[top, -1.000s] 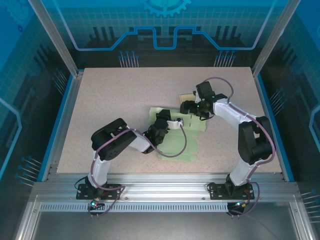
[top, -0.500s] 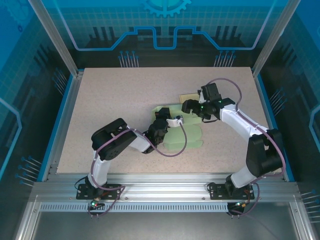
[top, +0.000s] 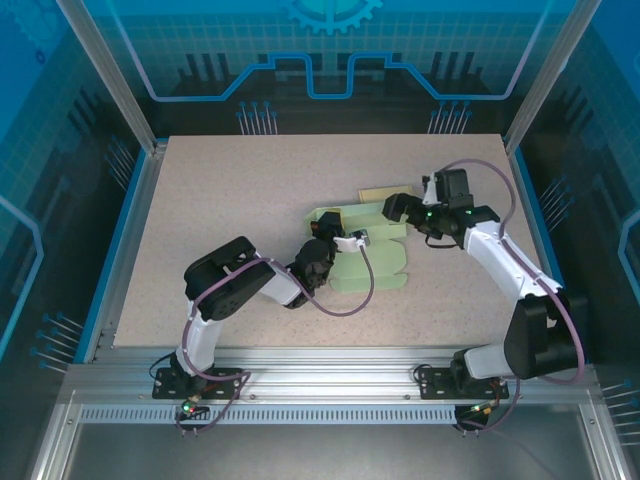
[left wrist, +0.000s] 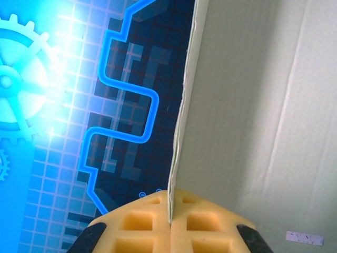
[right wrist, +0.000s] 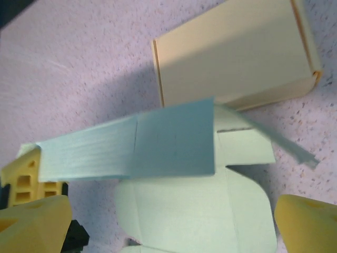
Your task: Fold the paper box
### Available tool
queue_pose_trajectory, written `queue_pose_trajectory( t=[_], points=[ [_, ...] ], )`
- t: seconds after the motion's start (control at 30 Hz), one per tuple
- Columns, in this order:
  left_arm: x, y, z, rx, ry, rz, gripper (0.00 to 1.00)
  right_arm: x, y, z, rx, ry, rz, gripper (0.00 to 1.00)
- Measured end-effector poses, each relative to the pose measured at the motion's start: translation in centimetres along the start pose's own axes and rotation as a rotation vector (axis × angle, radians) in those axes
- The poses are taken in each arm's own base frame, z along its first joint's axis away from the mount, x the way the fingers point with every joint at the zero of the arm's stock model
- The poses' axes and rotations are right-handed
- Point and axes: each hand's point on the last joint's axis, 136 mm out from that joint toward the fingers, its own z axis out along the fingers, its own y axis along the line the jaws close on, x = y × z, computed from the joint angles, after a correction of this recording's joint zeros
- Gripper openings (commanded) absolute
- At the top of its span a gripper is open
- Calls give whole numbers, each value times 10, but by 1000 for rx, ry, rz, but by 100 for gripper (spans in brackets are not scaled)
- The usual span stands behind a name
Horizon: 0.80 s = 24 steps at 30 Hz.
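While my left gripper (left wrist: 170,226) pinches an edge of the green paper box (top: 385,268), my right gripper (right wrist: 171,221) gapes wide, the box just ahead.

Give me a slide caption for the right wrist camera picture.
Right fingers spread wide above the green paper box, one flap raised, a cream box behind it.

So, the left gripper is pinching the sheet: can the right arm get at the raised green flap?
Probably yes: the right gripper is open beside the flap, nothing between them; the tan box lies beyond it.
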Motion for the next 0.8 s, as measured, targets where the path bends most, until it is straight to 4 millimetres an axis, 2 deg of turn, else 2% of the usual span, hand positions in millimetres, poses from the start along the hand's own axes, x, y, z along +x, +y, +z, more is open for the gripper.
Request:
queue_pose_trajectory(
  t=[0.33,0.37,0.43,0.5,0.7,0.8],
  points=[
    [-4,-1,-1,4,-16,18,6,-7,8,23,-140,42,27,100],
    [-4,-2,-2,5,-17,18,6,-9,9,24,-149,43,26,96],
    [-4,-3,-3,9,-19,20,6,-16,12,25,-161,39,22,84],
    [-5,-3,-3,9,-20,20,6,-23,16,25,-180,34,11,80],
    [-5,-2,-3,4,-19,17,7,-30,19,25,-218,30,6,79],
    [-5,-2,-3,3,-18,17,7,-28,15,25,-197,36,6,83]
  ],
)
